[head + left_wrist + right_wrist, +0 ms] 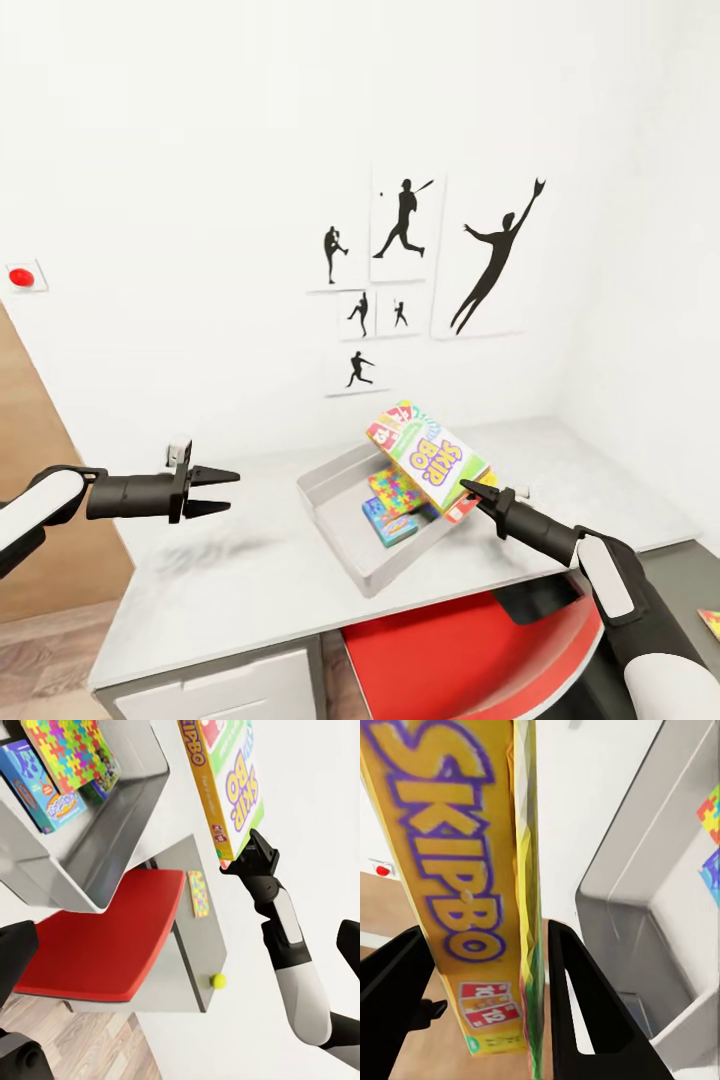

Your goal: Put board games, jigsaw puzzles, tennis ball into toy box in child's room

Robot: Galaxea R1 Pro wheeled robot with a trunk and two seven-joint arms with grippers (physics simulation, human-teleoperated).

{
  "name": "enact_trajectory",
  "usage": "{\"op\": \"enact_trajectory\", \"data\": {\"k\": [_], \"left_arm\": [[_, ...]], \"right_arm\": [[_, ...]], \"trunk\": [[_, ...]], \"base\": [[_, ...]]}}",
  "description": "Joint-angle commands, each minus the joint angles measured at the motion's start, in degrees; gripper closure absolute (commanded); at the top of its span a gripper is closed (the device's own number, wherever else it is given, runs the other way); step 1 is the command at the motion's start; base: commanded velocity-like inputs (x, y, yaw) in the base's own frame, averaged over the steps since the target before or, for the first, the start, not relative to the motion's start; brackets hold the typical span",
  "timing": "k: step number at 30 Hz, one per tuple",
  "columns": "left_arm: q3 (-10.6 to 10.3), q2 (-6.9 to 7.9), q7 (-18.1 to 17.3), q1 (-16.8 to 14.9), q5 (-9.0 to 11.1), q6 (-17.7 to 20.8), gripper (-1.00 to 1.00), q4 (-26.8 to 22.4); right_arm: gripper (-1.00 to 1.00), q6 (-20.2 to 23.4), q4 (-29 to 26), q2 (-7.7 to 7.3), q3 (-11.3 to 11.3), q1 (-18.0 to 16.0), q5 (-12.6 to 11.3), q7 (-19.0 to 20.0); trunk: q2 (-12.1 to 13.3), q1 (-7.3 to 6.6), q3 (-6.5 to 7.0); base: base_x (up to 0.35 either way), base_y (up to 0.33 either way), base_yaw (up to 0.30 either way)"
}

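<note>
A: White-walled room, player posters (405, 228) on the wall, pale grey table (230, 580) below. The right gripper (478, 492) was clamped on the SKIP-BO box (432, 455), one finger on each flat face, pinching the box's end nearest the robot. The box hung tilted in front of it, above the tray (340, 500), its far end high.

B: What was already in the tray?

A: A jigsaw square (398, 490) and two game boxes, one of them blue, lying together just below and ahead of the right gripper. The end of the tray beyond them looked bare.

B: Left side?

A: The left gripper (215, 492) was empty, fingers spread, hovering well off to the side of the tray. Fine there, out of the way.

B: How to finish the drop well?

A: My call: lower the box until it's down inside the walls, level it over the bare part, then let go. Released this high and tilted, it could catch the rim and slide out.

B: Leftovers?

A: The left wrist view showed another jigsaw square (198, 893) and the ball (218, 980) on the table, beyond the right arm and apart from the tray.
</note>
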Motion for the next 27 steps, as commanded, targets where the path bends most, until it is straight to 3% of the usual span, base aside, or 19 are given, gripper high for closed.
{"op": "enact_trajectory", "data": {"k": [1,20,27], "left_arm": [[-0.2,0.06,-0.6,-0.1,-0.3,-0.3,-1.00,0.1],[-0.2,-0.01,-0.6,0.3,-0.2,-1.1,-1.00,0.1],[-0.2,-0.01,-0.6,0.4,-0.3,-1.1,-1.00,0.1]], "right_arm": [[1.00,0.2,0.0,0.01,-0.1,-0.1,0.1,0.3],[1.00,0.3,-0.1,-0.07,-0.1,-0.1,0.1,0.2],[1.00,0.6,-0.1,-0.08,-0.1,-0.1,0.2,0.1]], "trunk": [[-0.1,0.06,-0.14],[-0.1,0.06,-0.14],[-0.1,0.06,-0.14]], "base": [[0.143,-0.077,0.000],[0.150,-0.061,0.000],[0.029,-0.001,0.000]]}}
